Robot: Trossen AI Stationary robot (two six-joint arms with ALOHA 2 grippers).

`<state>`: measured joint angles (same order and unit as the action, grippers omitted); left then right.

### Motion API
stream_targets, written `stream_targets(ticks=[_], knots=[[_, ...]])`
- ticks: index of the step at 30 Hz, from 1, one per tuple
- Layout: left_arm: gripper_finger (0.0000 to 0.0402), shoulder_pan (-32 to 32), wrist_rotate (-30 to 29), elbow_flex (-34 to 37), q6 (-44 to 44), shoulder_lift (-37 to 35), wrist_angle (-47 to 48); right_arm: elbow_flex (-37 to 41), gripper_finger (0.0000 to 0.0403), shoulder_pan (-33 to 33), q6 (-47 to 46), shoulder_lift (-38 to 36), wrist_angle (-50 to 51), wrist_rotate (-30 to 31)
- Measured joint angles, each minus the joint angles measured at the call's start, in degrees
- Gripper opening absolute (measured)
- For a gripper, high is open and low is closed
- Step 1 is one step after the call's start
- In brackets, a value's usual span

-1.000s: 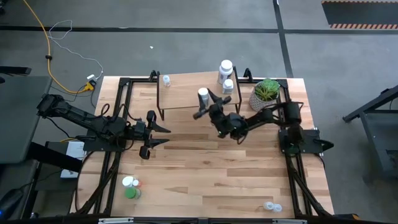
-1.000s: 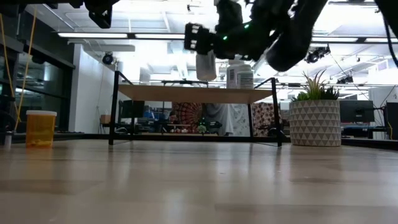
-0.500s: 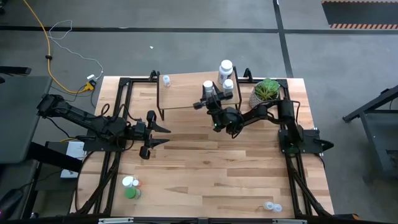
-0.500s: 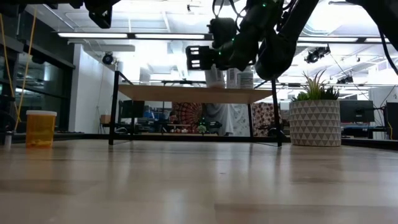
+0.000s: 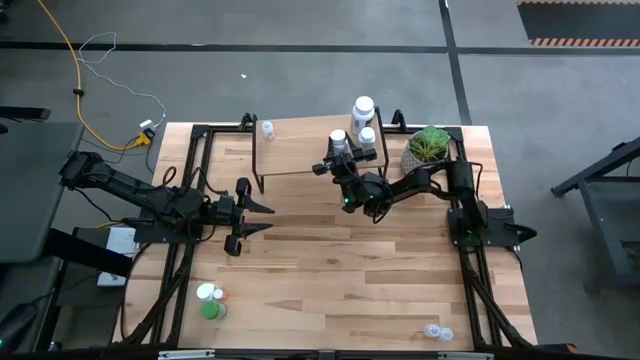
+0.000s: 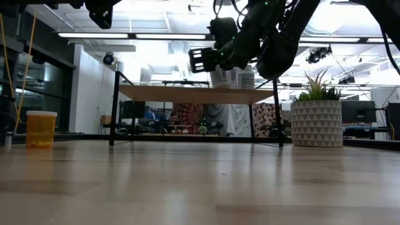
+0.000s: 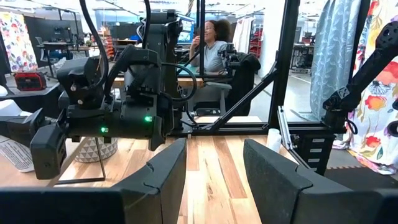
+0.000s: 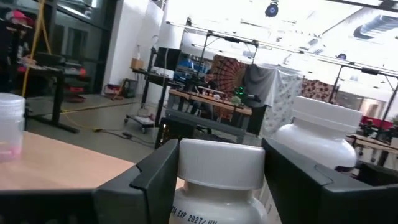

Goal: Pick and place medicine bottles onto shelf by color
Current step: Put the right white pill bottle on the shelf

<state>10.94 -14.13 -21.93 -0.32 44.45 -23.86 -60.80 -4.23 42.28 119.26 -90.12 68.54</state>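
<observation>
My right gripper (image 5: 340, 150) is over the shelf (image 5: 295, 150), shut on a white medicine bottle (image 5: 338, 138) with a white cap. Two more white bottles (image 5: 363, 108) (image 5: 367, 136) stand on their bases beside it, on the shelf's right end. A small clear bottle (image 5: 267, 128) stands at the shelf's far left corner. A white-capped, a green and an orange bottle (image 5: 210, 302) stand near the table's near left corner. My left gripper (image 5: 262, 217) hangs open over the table's left, holding nothing. My right gripper has the white bottle between its two fingers, which lie against opposite sides of the cap (image 8: 186, 155). The fingers come about level from the table's near side. The bottle is upright, and its base (image 6: 219, 84) appears to rest on the shelf board.
A potted green plant (image 5: 428, 148) stands right of the shelf, close to my right arm. Two small clear bottles (image 5: 438, 332) lie near the table's near right corner. Black frame rails (image 5: 190, 170) run along both table sides. The low view shows an orange bottle (image 6: 41, 128) at the left.
My right gripper has carried the white bottle toward the far edge and a little right, rolling its wrist and sinking. The bottle, held above the shelf a second ago, now stands upright at board height beside the other two white bottles.
</observation>
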Motion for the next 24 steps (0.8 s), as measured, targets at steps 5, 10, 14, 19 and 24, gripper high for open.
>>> stream_targets(ticks=[5,10,14,19,24], knots=[[0.0149,0.0,0.0,0.0,0.0,0.0,0.0,0.1,0.0219,0.0,0.1,0.1,0.3,1.7],[0.0149,0.0,0.0,0.0,0.0,0.0,0.0,0.1,0.0221,0.0,0.2,0.1,1.3,2.2],[0.0149,0.0,0.0,0.0,-0.1,0.0,0.0,0.1,0.0222,0.0,-0.1,0.1,1.4,2.2],[0.0149,0.0,0.0,0.0,0.0,0.0,0.0,0.1,0.0222,0.3,-0.2,0.1,1.6,1.8],[0.0149,0.0,0.0,0.0,0.0,0.0,0.0,0.1,0.0222,0.4,-0.2,0.1,1.5,1.7]])
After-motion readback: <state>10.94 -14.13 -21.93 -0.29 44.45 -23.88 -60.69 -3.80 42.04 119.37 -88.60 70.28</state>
